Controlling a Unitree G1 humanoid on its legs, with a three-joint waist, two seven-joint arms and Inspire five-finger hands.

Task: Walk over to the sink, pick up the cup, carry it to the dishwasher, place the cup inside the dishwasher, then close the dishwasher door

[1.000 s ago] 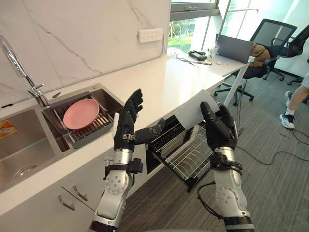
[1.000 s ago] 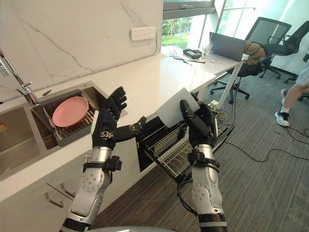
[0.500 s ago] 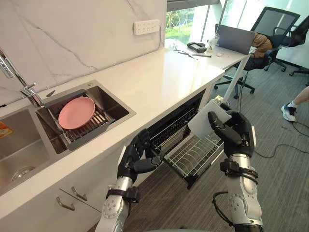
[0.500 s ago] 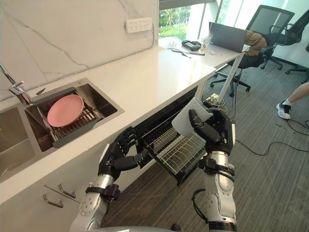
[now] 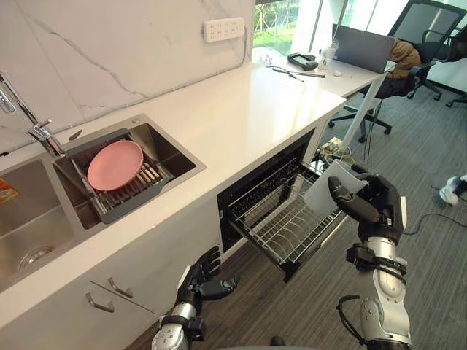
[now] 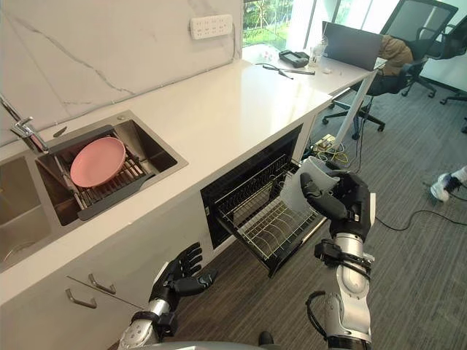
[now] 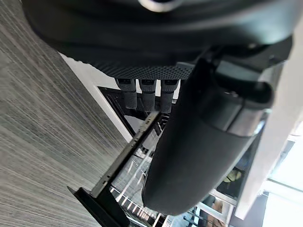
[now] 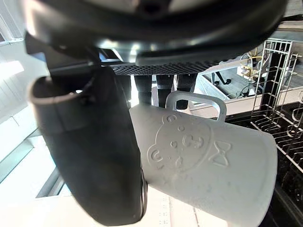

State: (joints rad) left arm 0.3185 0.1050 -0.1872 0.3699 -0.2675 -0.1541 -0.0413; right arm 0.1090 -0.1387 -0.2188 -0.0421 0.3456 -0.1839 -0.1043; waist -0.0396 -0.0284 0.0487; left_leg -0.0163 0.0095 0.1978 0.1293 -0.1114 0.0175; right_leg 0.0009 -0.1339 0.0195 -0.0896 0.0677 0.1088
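Lowered since a second ago, the left hand [image 5: 203, 280] has dropped from in front of the countertop [image 5: 241, 117] to low beside the white cabinet front, its fingers loosely spread and holding nothing. Over the same second the right hand [image 5: 371, 209] has sunk too, and it clasps the white cup [image 5: 325, 192] with its thumb across the cup's side and its fingers behind, near the handle. From the head camera the cup appears tilted, at the right-hand corner of the wire rack [image 5: 283, 226] pulled out of the open dishwasher [image 6: 241, 191] under the counter; whether cup and rack touch cannot be told. Seen from the right wrist, the cup [image 8: 203, 161] bears a raised bear face and a bow, with the rack's wires just beyond it. Further left along the counter, a pink plate [image 5: 114, 165] lies on a drainer in the sink [image 5: 171, 149], beside a tap [image 5: 33, 120]. A laptop [image 5: 363, 48] stands on a desk at the counter's far end.
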